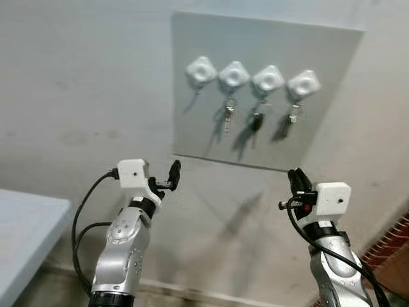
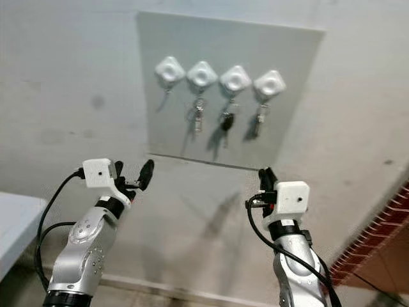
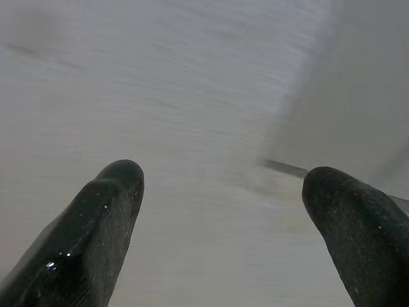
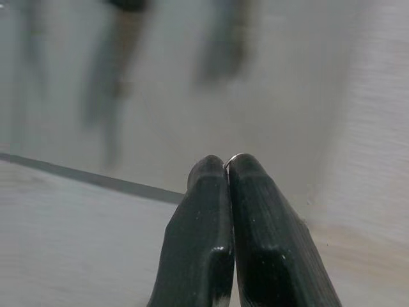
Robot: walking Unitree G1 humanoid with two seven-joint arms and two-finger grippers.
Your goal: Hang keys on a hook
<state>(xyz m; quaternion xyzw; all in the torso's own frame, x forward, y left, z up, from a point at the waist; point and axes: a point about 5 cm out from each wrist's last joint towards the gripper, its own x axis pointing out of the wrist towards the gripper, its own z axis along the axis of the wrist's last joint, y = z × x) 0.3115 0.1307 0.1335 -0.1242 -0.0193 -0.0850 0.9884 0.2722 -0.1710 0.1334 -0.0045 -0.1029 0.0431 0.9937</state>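
Pinching what looks like a thin key ring [image 4: 234, 157], right gripper [image 4: 228, 167] clamps tight; light, slippery metal, best held by the ring. Left gripper [image 3: 220, 185] gapes empty.

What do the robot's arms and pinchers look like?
Both arms are shiny silver metal with black joints. Each wrist carries a small white box and loops of black cable. The left gripper and the right gripper each have two long black fingers with rounded tips.
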